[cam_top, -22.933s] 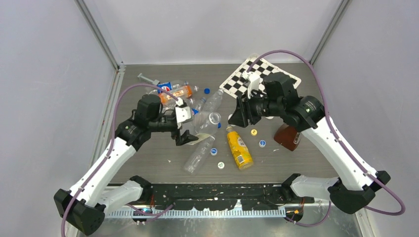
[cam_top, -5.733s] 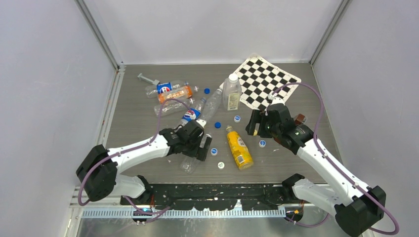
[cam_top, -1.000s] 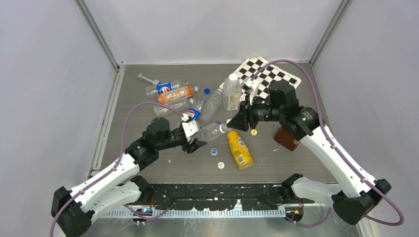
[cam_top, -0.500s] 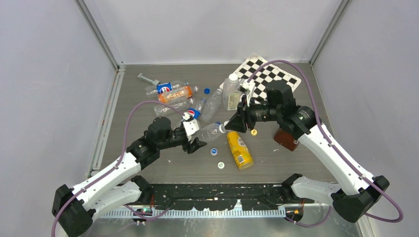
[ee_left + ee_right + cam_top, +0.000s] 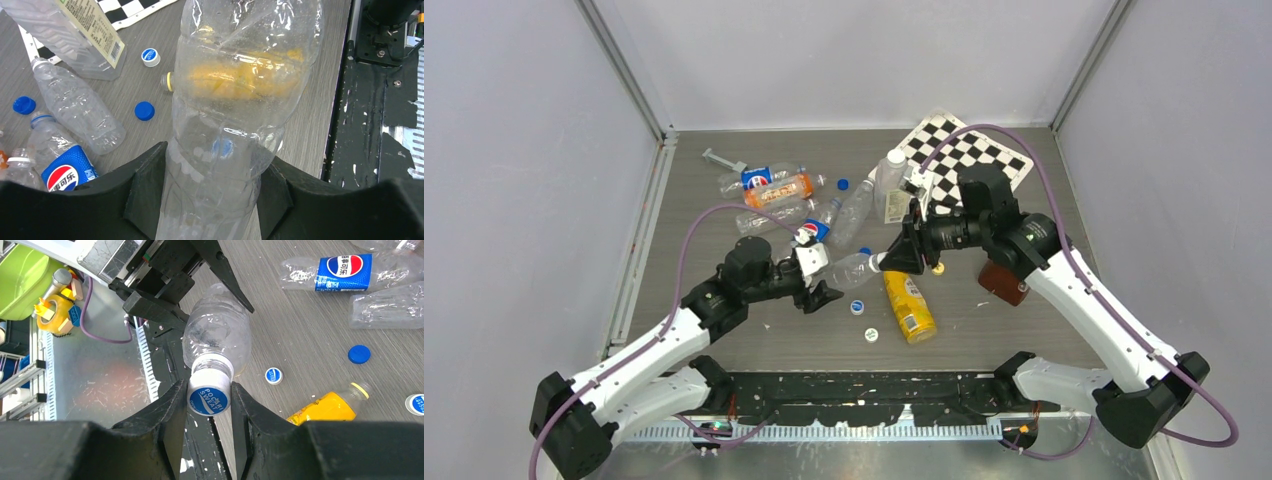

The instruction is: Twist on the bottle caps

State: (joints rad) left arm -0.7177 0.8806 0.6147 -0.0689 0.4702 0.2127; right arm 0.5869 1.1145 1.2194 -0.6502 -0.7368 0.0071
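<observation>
My left pincer clamps the clear bottle above the bench centre, neck toward three o'clock. My right pincer pinches the blue-and-white cap sitting on that neck. Best to hold the cap square to the threads, press in lightly, then twist.

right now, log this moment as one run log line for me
left gripper: shut on clear slim plastic bottle | right gripper: shut on blue-and-white round plastic cap | cap: on bottle's neck | tightness: cannot tell
</observation>
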